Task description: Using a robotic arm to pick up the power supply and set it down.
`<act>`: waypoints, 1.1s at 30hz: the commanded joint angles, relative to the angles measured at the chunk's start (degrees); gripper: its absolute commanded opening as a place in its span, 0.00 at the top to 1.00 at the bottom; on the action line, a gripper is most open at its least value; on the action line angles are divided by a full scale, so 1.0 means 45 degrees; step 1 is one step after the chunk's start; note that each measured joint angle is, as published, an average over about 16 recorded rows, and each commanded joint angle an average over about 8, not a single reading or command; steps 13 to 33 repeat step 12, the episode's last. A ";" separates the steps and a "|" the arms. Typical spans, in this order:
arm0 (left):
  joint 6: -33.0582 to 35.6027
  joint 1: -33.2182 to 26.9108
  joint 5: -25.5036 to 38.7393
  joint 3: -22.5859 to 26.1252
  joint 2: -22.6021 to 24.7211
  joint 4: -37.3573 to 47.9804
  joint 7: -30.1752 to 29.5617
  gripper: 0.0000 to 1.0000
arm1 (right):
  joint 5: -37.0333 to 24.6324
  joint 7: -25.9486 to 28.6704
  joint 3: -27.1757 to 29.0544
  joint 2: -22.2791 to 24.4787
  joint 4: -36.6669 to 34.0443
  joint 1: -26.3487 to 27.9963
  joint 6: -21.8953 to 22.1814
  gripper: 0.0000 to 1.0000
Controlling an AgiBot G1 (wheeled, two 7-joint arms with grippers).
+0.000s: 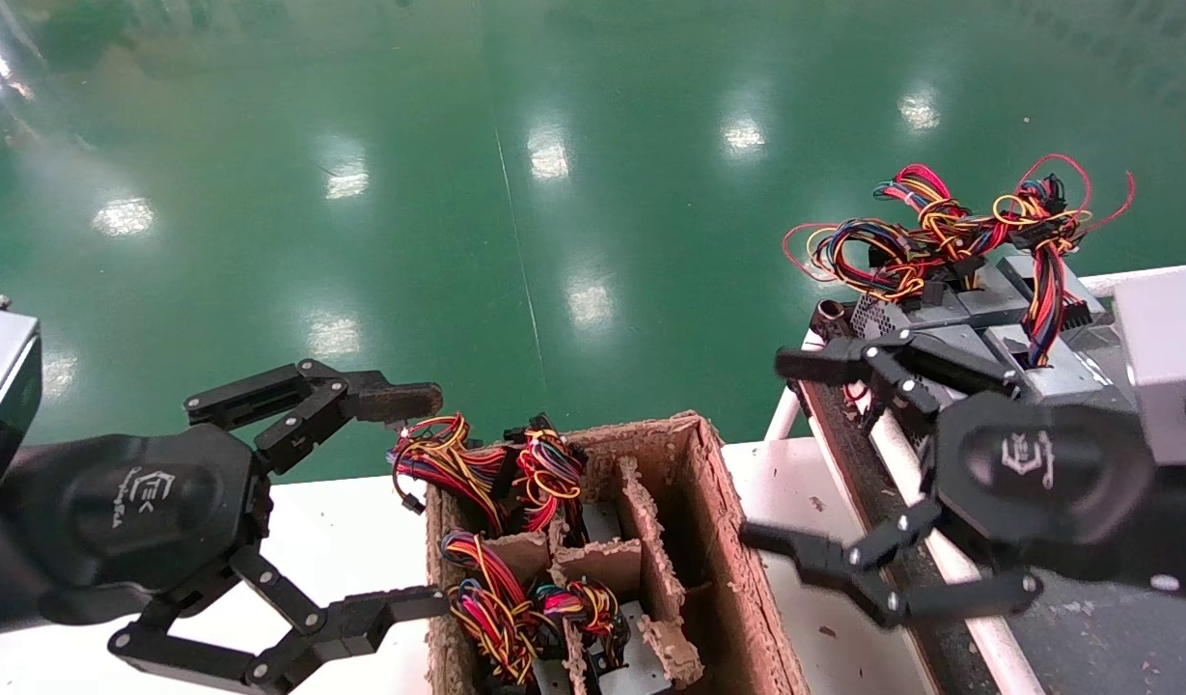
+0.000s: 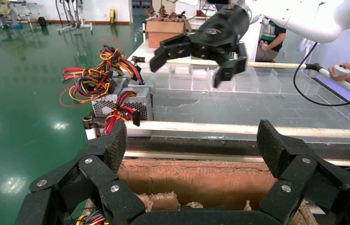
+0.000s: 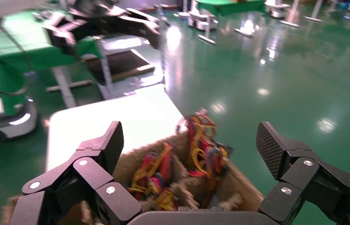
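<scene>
My right gripper [image 1: 795, 449] hangs with its fingers spread wide and nothing between them, in the gap between the cardboard box [image 1: 718, 502] and the black belt [image 1: 848, 454] that runs along my right side. One finger points left, away from the grey power supply [image 1: 979, 323], which sits on the far end of that belt, well clear of my fingertips; the other finger points nearly level toward the box wall. A loose tangle of red, yellow, blue and black wires [image 1: 940, 232] sprawls over the top of the power supply, with thin red loops arching out past it toward the green floor [image 1: 554, 193]. From my left wrist the same power supply [image 2: 126, 101] shows its perforated side, sitting at the end of the belt behind a white rail [image 2: 257, 129], with my right gripper [image 2: 191, 58] open in the air above and behind it. My left gripper [image 1: 414, 502] is also wide open and holds nothing, hovering just at the near left wall of the cardboard box, one fingertip near the wire bundles [image 1: 486, 463] sticking up from the box's compartments. The box is split by ragged cardboard dividers [image 1: 641, 541], and several of its cells hold grey units with coloured wires on top. Through my right wrist I look down past my own spread fingers [image 3: 269, 145] onto that box [image 3: 238, 183] and its wires.
</scene>
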 commanded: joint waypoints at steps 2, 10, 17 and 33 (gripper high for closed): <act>0.0000 0.0000 0.0000 0.0000 0.0000 0.0000 0.0000 0.00 | 0.0338 -0.0115 -0.0049 -0.0100 0.0061 -0.0103 -0.0326 0.00; -0.0002 0.0002 -0.0001 0.0000 -0.0001 0.0002 0.0000 0.00 | 0.1016 -0.0342 -0.0140 -0.0299 0.0180 -0.0309 -0.0970 0.00; -0.0003 0.0002 -0.0001 -0.0001 -0.0001 0.0003 0.0000 0.00 | 0.1075 -0.0360 -0.0146 -0.0315 0.0189 -0.0327 -0.1024 0.00; -0.0003 0.0002 -0.0001 -0.0001 -0.0001 0.0003 0.0000 0.00 | 0.1075 -0.0360 -0.0146 -0.0315 0.0189 -0.0327 -0.1024 0.00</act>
